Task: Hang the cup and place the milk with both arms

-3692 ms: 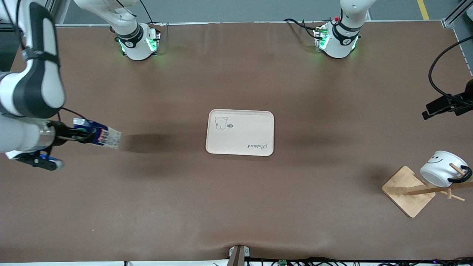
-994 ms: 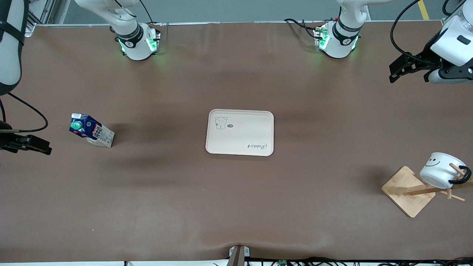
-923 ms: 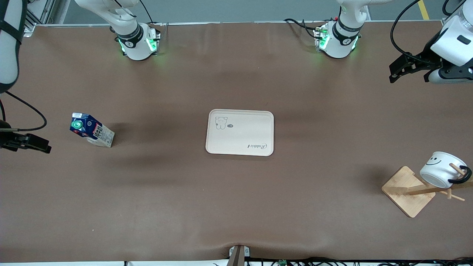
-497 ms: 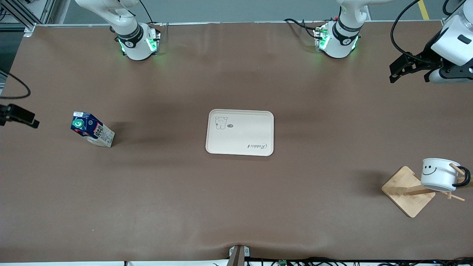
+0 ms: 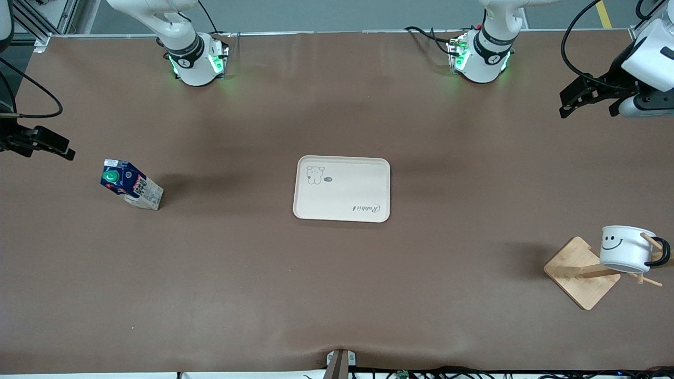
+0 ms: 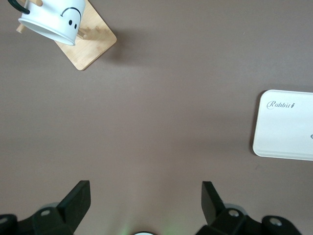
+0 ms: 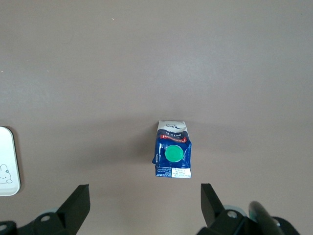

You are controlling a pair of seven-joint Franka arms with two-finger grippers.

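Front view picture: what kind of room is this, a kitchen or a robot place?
Probably a robot test lab, not a kitchen. Two robot arms stand bolted to a brown-covered table, with cables along its edge. Only a few practice things sit there: a milk carton, a tray, and a cup on a wooden rack.

Pair of white jointed arms, black-fingered grippers

Rounded white bases point(image 5: 196, 63) and point(image 5: 482, 59) with black collar rings and green lights; loose black cables point(image 5: 579, 31); left gripper point(image 5: 574, 102) and right gripper point(image 5: 50, 145) matte black, with blunt angular fingers point(image 6: 76, 198).
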